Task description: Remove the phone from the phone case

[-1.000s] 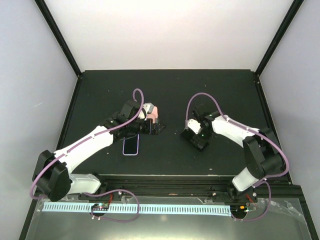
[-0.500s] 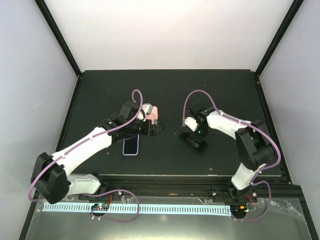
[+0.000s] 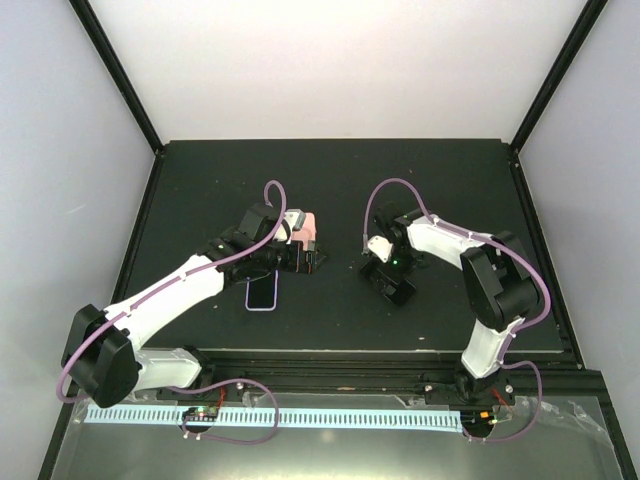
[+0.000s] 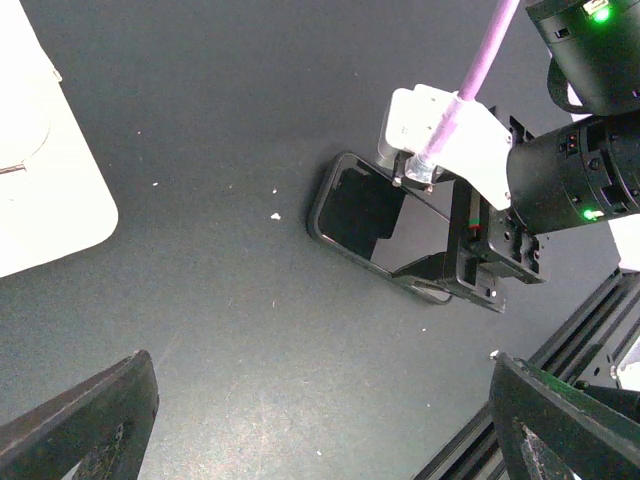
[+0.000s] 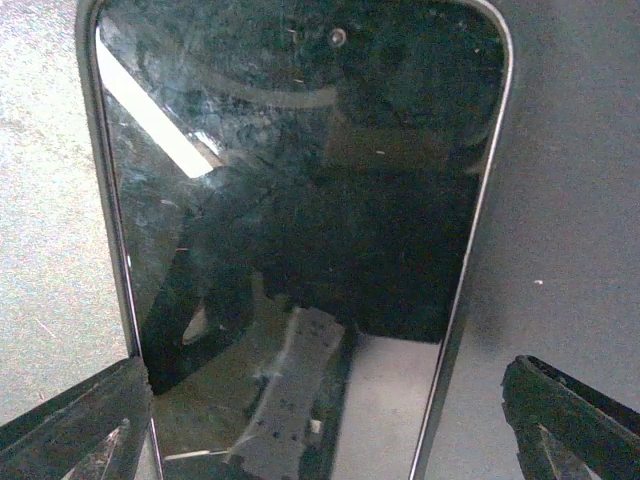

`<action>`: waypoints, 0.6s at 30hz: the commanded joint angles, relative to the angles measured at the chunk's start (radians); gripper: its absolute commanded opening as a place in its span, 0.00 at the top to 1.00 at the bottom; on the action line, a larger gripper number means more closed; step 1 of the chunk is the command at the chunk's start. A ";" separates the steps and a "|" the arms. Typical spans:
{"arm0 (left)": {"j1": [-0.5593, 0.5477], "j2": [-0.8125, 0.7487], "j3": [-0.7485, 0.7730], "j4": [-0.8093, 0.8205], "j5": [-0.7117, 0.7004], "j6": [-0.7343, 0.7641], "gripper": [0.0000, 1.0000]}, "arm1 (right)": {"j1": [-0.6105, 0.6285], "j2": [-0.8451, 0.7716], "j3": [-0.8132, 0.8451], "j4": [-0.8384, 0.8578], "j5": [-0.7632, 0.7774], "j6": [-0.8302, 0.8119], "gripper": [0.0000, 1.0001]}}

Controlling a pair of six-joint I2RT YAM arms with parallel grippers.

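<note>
Phone case (image 3: pixel 307 222) — salmon-pink, rounded corner, partly hidden.

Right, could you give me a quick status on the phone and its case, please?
Left tool open, empty. Right tool open, low over bare phone lying flat. Phone case lies separate, off to its left. Nothing in the way.

The phone case (image 3: pixel 309 222), toward 10 o'clock on the table (image 3: pixel 200 190), is salmon-pink. The phone (image 5: pixel 300 180) has a glossy black screen with a thin silvery rim. At 8 o'clock a dark slab (image 3: pixel 262 292) shows a lavender edge. The table is matte black, the cable (image 4: pixel 490 52) purple.
</note>
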 commanded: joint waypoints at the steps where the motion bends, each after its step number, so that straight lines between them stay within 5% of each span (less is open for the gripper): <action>1: -0.002 0.002 -0.005 0.005 -0.004 0.020 0.07 | -0.001 -0.021 0.009 -0.054 -0.006 0.013 0.04; 18: -0.001 0.011 -0.045 0.038 0.014 0.009 0.07 | 0.002 -0.013 -0.018 -0.054 -0.032 0.048 0.00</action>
